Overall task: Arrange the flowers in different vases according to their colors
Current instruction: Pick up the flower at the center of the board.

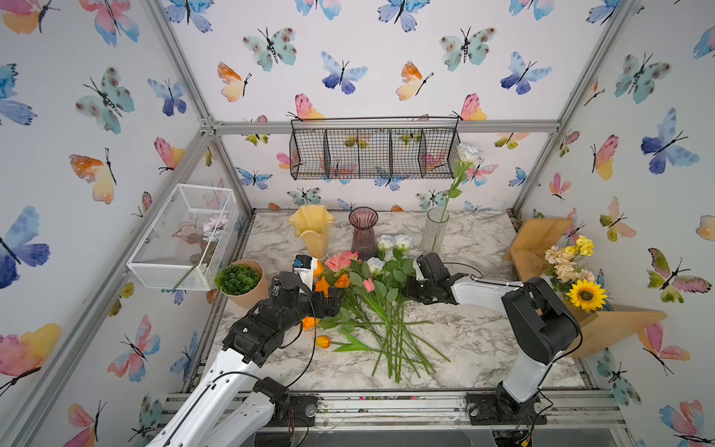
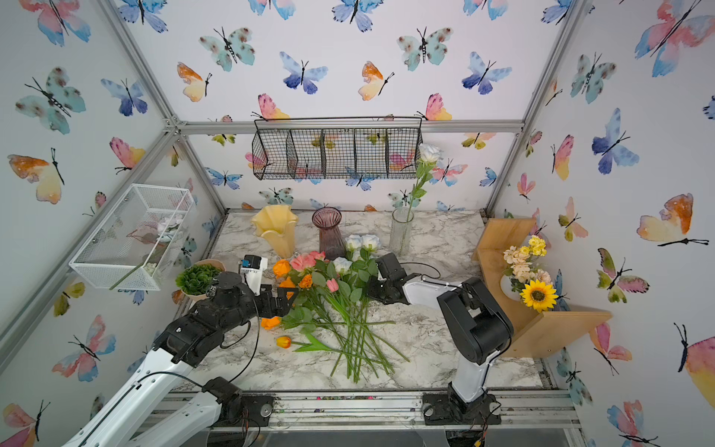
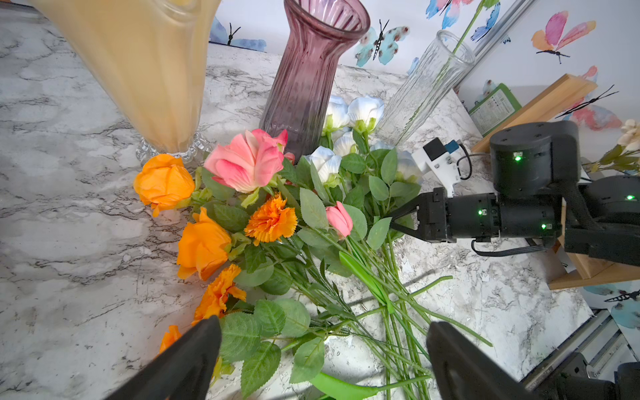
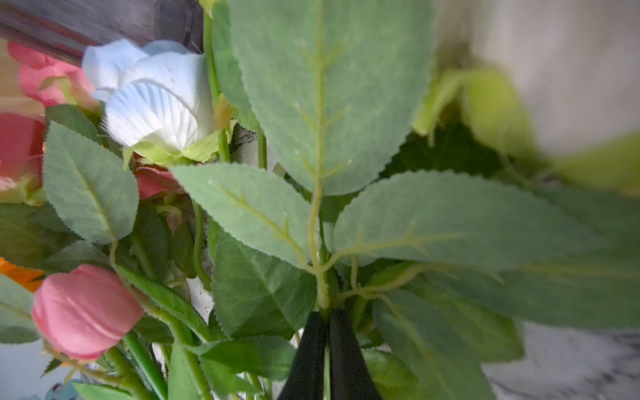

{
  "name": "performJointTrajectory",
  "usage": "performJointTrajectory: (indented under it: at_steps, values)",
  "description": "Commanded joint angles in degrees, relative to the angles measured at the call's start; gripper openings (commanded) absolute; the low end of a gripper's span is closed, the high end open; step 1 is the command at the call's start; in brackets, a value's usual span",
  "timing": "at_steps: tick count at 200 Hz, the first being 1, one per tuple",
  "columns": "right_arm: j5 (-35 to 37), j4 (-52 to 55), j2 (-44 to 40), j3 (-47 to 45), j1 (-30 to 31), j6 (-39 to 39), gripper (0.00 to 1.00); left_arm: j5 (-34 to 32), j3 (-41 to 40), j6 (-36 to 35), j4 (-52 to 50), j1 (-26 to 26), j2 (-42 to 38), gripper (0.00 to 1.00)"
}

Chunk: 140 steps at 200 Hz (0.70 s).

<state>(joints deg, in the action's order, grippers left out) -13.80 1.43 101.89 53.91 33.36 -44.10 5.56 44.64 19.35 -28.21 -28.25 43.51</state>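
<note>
Right hand [image 4: 325, 313] pinches a leafy stem [image 4: 316, 221], seemingly a white-blue rose's; left hand [image 3: 323, 325] gapes apart; green label [image 3: 495, 107] unreadable.

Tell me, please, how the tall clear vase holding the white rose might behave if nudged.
The clear vase is tall and narrow, so it would probably tip rather than slide. The white rose leans out high above its rim, likely adding top weight. It looks like glass on a hard table, so a fall might break it.
</note>
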Motion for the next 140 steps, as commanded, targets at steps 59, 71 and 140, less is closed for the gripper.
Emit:
performJointTrajectory:
  at_steps: [59, 71, 140]
  values:
    - [4.81, 3.51, -3.07, 5.87, 0.21, 5.10, 0.02, -1.17, -0.52, -0.28, -0.53, -0.26, -0.08, 0.99]
    - [5.86, 3.63, -3.68, 6.67, 0.21, 6.76, 0.02, -1.26, -0.52, -0.30, -0.53, -0.31, -0.13, 0.99]
    - [10.77, -0.54, -11.00, 8.10, 0.21, 15.87, 0.02, -1.43, -0.52, -0.28, -0.53, -0.23, -0.33, 0.99]
